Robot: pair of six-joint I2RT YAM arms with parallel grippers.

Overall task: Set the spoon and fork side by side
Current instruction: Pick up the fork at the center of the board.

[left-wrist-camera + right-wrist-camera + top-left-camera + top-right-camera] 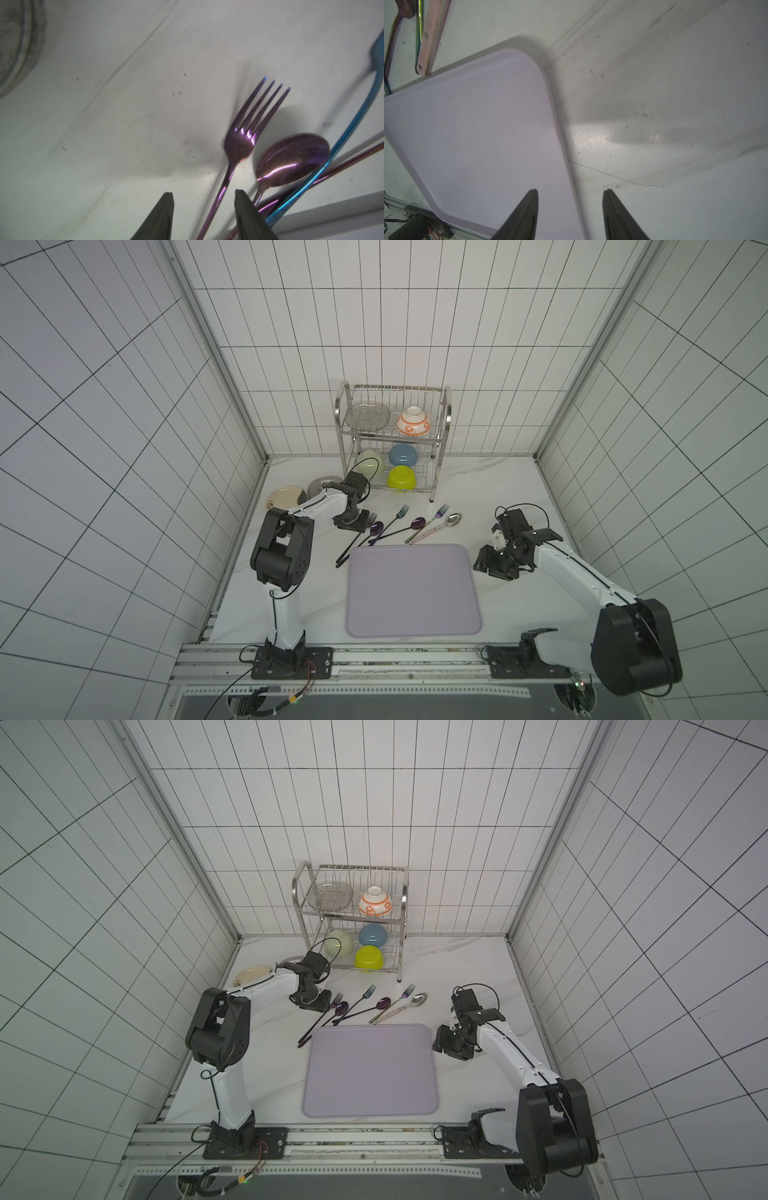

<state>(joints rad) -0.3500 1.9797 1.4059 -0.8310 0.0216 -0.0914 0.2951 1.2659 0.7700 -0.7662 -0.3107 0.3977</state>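
At the back of the white marble-look table (498,497) stands a 2-tier steel wire dish rack (440,439). It holds a white bowl with an orange pattern (412,421), a blue bowl (403,454), a lime-green bowl (402,478) and a pale green bowl (369,465), all upside down. A round beige plate (286,497) and a grey plate (320,486) lie behind the left arm. A flat lilac plastic tray (411,591) sits at the centre.

A row of cutlery lies between rack and tray. The glossy purple metal fork (245,135) has 4 tines and lies flat at the row's left end. The purple metal spoon (293,160) is just beside it, bowl facing up. A blue metal fork (399,516) lays its handle across the edge of that spoon's bowl, with a 2nd purple spoon (417,524) next along. Further right are a rainbow-tinted fork (438,516) and a silver spoon with a pink handle (453,519).

The left gripper (204,192) is low over the purple fork's handle. Its fingers are spread to either side of the handle, with a gap showing. The right gripper (571,190) hangs over the tray's right edge, fingers spread and holding nothing.
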